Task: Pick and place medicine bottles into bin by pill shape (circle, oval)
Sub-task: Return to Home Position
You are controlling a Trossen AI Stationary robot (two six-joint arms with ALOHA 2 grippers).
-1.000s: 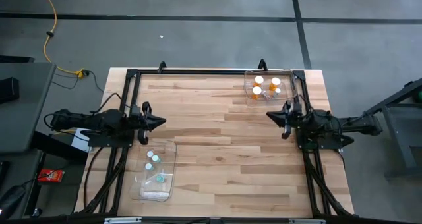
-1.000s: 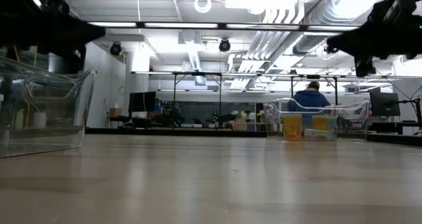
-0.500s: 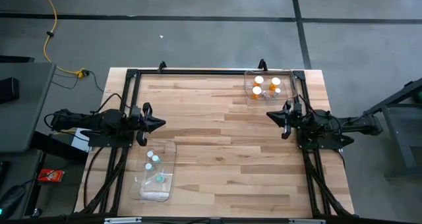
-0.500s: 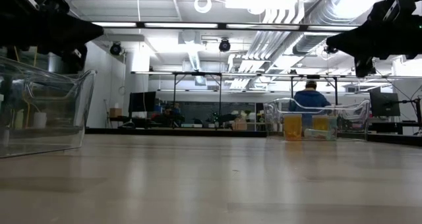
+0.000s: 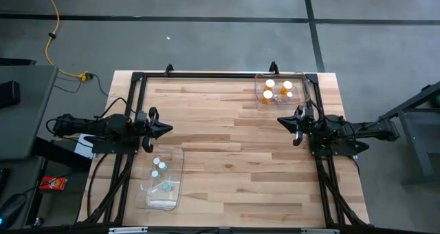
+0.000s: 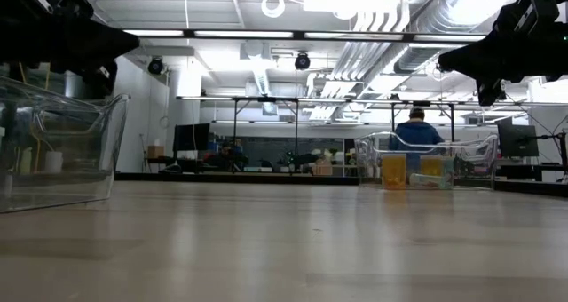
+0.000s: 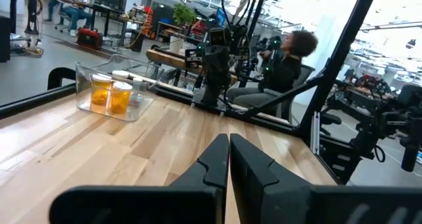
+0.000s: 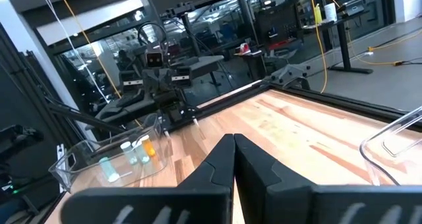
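Looking down from above, you see both arms sitting at the sides of the table. The left gripper hangs at the middle left of the frame and points in toward the middle of the wood. The right gripper hangs at the middle right and points back at it. The two are well apart. In each wrist view the two dark fingers are pressed together with nothing between them, so both grippers are closed and empty. I think they sit like this because the sorting looks done. This seems to be their rest spot, out of the way of the bins.

You can see no bottle loose on the wood. Three orange bottles stand with their white caps up inside the upper bin, the clear one at the upper right of the frame, near the right gripper. Most of the pale bottles are in the lower bin, the clear one at the lower left, just below the left gripper. Two bins keep the two pill shapes apart, but the pills are too small for you to check from here.

In the low view a person is far behind the table, away from the arms. You have little left to do but let the arms rest.
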